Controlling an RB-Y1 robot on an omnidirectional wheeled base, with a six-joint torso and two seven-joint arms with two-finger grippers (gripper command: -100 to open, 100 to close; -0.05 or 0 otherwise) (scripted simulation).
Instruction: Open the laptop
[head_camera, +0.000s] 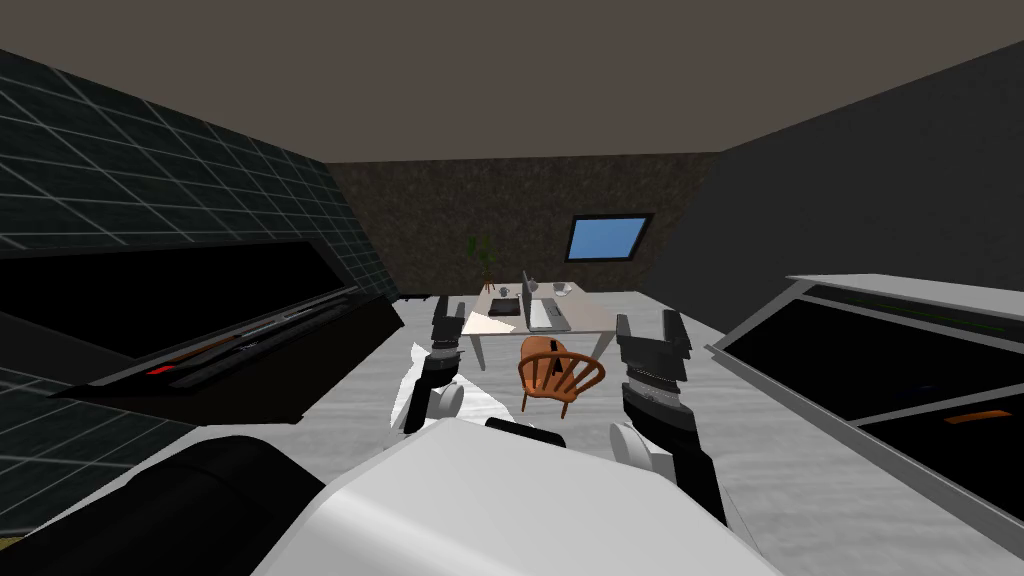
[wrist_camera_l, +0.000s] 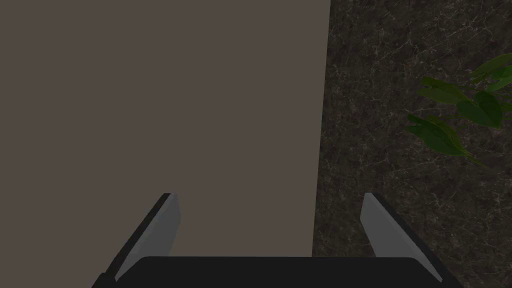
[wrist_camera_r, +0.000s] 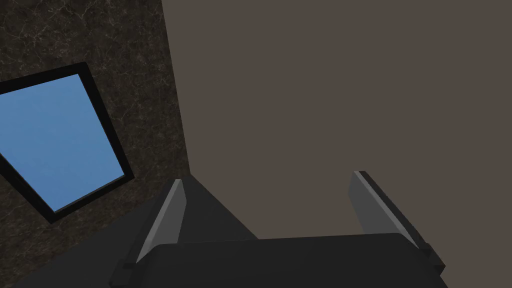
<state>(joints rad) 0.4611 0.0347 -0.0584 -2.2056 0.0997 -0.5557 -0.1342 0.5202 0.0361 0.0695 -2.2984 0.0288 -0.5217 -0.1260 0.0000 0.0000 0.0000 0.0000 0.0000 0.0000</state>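
Far ahead in the head view a light table (head_camera: 590, 318) carries the laptop (head_camera: 545, 312), grey, its lid standing up from the base. My left gripper (head_camera: 446, 322) is raised to the left of the table, and my right gripper (head_camera: 652, 328) to its right, both well short of it. In the left wrist view the left gripper (wrist_camera_l: 270, 220) has its fingers wide apart with nothing between them. The right gripper (wrist_camera_r: 270, 200) is likewise open and holds nothing.
An orange-brown wooden chair (head_camera: 558, 374) stands between me and the table. A dark mat (head_camera: 505, 307), a mug (head_camera: 504, 292) and a bowl (head_camera: 562, 289) share the tabletop. A potted plant (head_camera: 485, 255) stands behind. Dark counters run along the left (head_camera: 250, 340) and right (head_camera: 880, 360).
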